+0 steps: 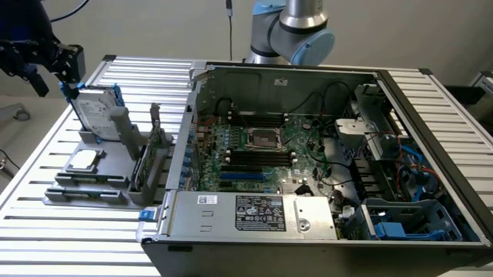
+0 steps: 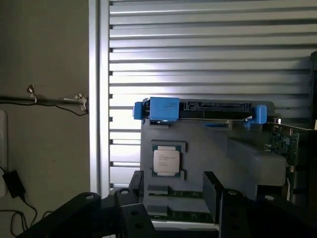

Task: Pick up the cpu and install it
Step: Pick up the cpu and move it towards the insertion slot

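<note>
My pincer (image 2: 173, 184) stands apart with nothing between its fingers, hanging above the grey tray (image 2: 208, 148). The chip (image 2: 166, 160) lies flat in its pocket on that tray, near the upright hard drive (image 1: 96, 112) and well apart from the socket (image 1: 260, 137) inside the open computer case (image 1: 308, 81). To grip well, I judge I should centre over the chip and take opposite edges squarely, keeping level. The table (image 1: 46, 231) is slatted metal, and pale walls stand behind it.

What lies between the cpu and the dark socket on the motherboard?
In the exterior view, an upright card and the case wall stand between cpu and socket.
</note>
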You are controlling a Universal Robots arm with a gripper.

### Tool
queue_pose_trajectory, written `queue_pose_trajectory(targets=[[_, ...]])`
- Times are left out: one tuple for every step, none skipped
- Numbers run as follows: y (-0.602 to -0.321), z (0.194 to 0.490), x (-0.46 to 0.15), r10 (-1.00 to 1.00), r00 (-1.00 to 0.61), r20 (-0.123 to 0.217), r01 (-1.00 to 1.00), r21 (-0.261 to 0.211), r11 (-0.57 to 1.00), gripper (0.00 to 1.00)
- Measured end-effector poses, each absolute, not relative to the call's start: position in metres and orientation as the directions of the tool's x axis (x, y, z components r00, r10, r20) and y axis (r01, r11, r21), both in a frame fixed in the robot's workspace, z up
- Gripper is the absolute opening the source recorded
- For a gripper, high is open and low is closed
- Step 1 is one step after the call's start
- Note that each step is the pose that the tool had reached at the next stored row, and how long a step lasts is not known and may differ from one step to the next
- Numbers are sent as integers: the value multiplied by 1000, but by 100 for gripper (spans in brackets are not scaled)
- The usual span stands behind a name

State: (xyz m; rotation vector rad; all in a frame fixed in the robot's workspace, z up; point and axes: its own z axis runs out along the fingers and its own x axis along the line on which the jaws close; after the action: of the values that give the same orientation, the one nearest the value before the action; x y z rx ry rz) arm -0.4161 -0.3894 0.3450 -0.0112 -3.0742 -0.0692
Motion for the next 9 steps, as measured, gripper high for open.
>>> queue_pose_trajectory(targets=[[-389,343,-418,6,-998,67,9,45,999,60],[-389,341,-419,6,-998,66,9,45,999,60],[-389,340,-421,6,-998,66,9,44,999,60],[-389,338,-423,6,-998,66,9,44,999,60],[-389,336,-425,6,-998,66,9,44,999,60],[-389,334,-427,6,-998,66,9,44,999,60],[-389,332,-430,6,-998,66,9,44,999,60],[-389,330,-431,6,-998,66,9,44,999,60],[-389,329,-431,6,-998,65,9,44,999,60]])
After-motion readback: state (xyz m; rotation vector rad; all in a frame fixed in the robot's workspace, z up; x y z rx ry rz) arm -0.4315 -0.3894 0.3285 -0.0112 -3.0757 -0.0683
